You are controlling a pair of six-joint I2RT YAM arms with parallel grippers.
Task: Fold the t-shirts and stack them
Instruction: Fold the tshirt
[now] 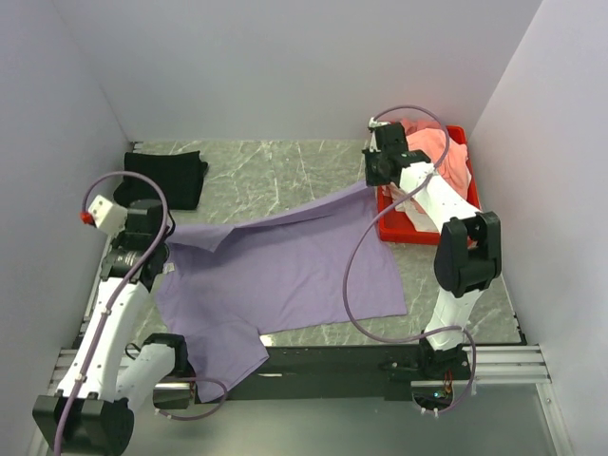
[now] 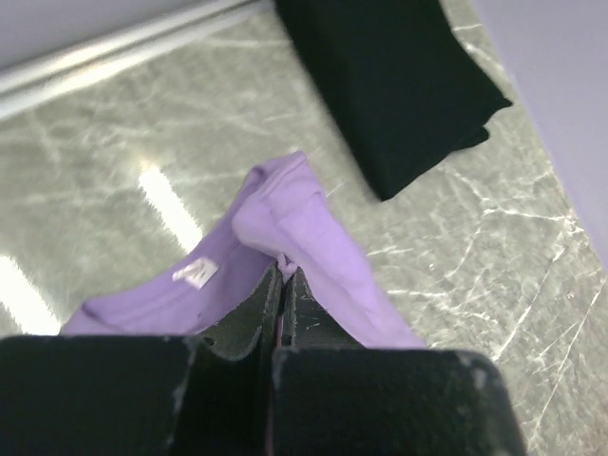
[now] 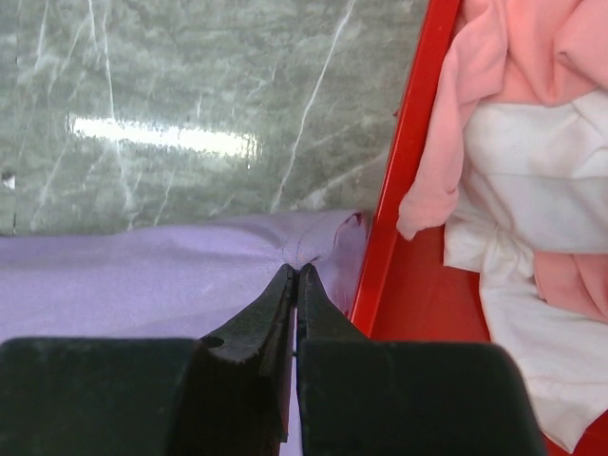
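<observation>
Lavender t-shirt (image 1: 285, 275) lies spread on the table (image 1: 275, 169). Left tool (image 2: 282, 277), at 9 o'clock, clamps its collar edge. Right tool (image 3: 296, 274), at 2 o'clock, pinches its corner beside the red tray (image 3: 408, 180), which holds a pink t-shirt (image 3: 513, 57) and a white t-shirt (image 3: 541, 209). Folded black t-shirt (image 1: 166, 177) lies at 10 o'clock.

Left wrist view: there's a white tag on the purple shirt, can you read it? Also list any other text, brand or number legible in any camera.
White tag on the lavender shirt: some faint marking, too small and blurred to read.
Black shirt: no print or label showing.
Red tray: no lettering showing.
Nothing else in any view can be read as a word, brand, number or sign.
</observation>
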